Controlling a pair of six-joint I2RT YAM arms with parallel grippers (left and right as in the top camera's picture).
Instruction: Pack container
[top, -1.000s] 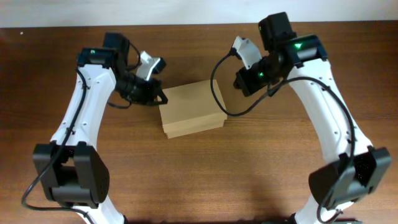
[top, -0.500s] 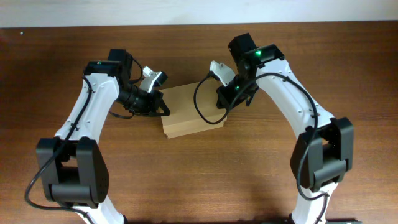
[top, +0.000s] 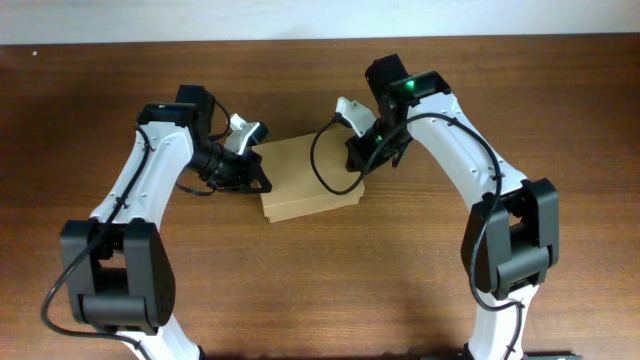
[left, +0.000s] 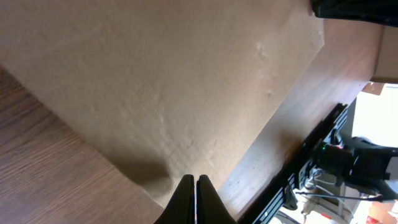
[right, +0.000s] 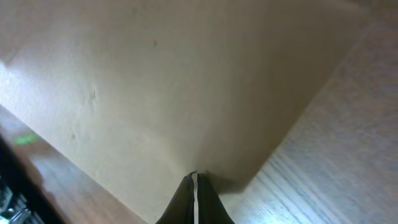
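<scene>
Tan cardboard forms the container (top: 306, 178), which lies with its flap lid down at the middle of the brown wooden tabletop (top: 330, 285), between the two arms. The left end effector (top: 262, 180) is at the container's left edge, its fingers (left: 185, 204) brought fully together with the tips against the cardboard. The right end effector (top: 358, 166) is at the container's near right corner, its fingers (right: 184, 200) likewise together and gripping nothing.
</scene>
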